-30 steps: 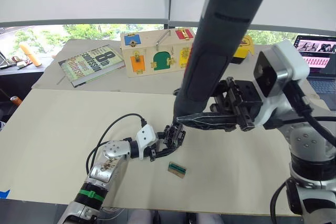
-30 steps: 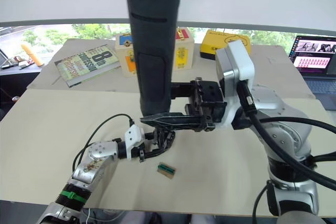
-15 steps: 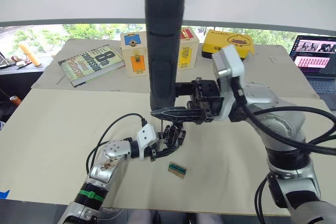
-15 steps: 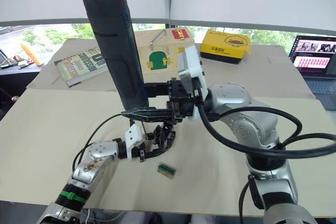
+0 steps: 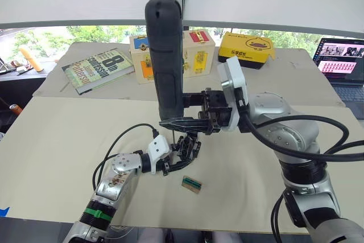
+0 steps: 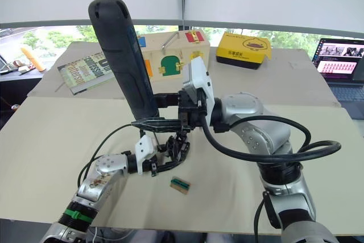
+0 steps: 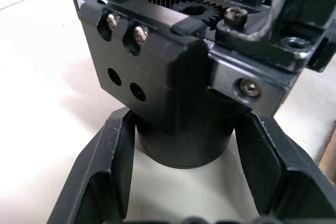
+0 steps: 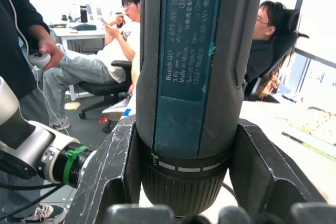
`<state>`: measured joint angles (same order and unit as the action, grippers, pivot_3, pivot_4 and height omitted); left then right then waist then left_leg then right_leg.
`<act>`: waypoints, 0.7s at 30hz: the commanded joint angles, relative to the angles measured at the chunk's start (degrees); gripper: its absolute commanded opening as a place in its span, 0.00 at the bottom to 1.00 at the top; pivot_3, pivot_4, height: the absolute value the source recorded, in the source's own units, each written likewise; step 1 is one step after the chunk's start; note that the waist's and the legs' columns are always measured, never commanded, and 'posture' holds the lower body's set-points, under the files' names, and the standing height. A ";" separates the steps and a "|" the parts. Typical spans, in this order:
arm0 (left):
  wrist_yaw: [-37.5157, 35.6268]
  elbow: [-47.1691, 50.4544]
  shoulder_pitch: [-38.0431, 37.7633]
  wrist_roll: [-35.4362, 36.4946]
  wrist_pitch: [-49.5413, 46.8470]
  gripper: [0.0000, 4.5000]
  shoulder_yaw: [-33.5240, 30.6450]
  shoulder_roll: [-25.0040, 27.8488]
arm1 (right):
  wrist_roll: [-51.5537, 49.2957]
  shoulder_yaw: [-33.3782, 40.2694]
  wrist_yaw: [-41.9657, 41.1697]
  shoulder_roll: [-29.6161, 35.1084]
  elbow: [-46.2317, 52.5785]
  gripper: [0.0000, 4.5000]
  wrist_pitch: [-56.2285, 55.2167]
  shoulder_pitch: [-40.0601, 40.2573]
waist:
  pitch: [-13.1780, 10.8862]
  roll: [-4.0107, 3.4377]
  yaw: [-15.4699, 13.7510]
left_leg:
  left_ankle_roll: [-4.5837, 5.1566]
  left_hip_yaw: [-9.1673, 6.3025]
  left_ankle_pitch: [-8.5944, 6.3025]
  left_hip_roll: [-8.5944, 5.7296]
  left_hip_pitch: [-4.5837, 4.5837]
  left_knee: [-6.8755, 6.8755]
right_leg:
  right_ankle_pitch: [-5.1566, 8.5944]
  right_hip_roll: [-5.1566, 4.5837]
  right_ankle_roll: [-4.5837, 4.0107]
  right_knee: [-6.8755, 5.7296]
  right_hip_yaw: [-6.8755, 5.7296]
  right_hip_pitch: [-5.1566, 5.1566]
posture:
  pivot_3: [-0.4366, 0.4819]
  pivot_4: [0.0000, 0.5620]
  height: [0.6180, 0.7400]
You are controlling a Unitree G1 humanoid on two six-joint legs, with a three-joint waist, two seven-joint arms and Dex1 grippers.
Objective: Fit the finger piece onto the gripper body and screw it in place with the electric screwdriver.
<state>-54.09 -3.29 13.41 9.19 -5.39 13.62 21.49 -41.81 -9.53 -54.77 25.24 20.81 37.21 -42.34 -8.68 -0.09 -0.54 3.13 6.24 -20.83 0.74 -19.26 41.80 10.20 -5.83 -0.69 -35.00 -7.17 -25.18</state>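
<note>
left gripper [image 7: 181, 182] clamps gripper body [image 7: 173, 61]; two screws visible.

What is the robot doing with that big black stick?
That stick is an electric screwdriver. The right gripper holds it upright, its tip pointing down at the gripper body. The left gripper grips the gripper body on the table. A small green-and-tan piece lies beside them. Whether the tip touches a screw cannot be seen.
</note>
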 commanded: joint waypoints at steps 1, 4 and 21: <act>0.07 -2.72 -1.67 -1.24 -3.08 0.51 1.31 1.18 | -0.09 1.05 -0.51 -0.50 1.87 0.43 -1.96 -0.53 | 0.00 0.00 0.05 | 0.00 0.00 0.00 0.00 0.00 0.00 | 0.00 0.01 0.00 0.00 0.00 0.00 | 0.48 0.27 1.00; -0.03 -2.89 -1.46 -1.20 -3.15 0.51 1.26 1.42 | 0.45 0.79 -0.82 -0.06 1.86 0.43 -1.79 -0.20 | 0.00 0.00 0.08 | -0.01 0.01 0.00 0.00 0.01 0.00 | 0.00 0.03 0.00 0.00 0.02 -0.01 | 0.48 0.27 1.00; -0.25 -2.97 -1.28 -1.24 -3.65 0.51 1.47 1.53 | 2.55 0.38 -1.56 -0.09 1.48 0.43 -1.57 0.37 | 0.00 0.00 0.17 | -0.01 0.01 0.00 0.01 0.01 0.00 | 0.00 0.03 0.00 0.00 0.02 -0.01 | 0.48 0.27 1.00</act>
<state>-54.49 -3.23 13.92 9.23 -6.05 13.62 22.12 -38.84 -10.38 -56.21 25.41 20.78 37.21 -41.69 -8.68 -0.09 -0.37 3.12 6.25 -20.83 0.75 -19.25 41.80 10.20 -5.81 -0.70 -35.00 -7.15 -25.19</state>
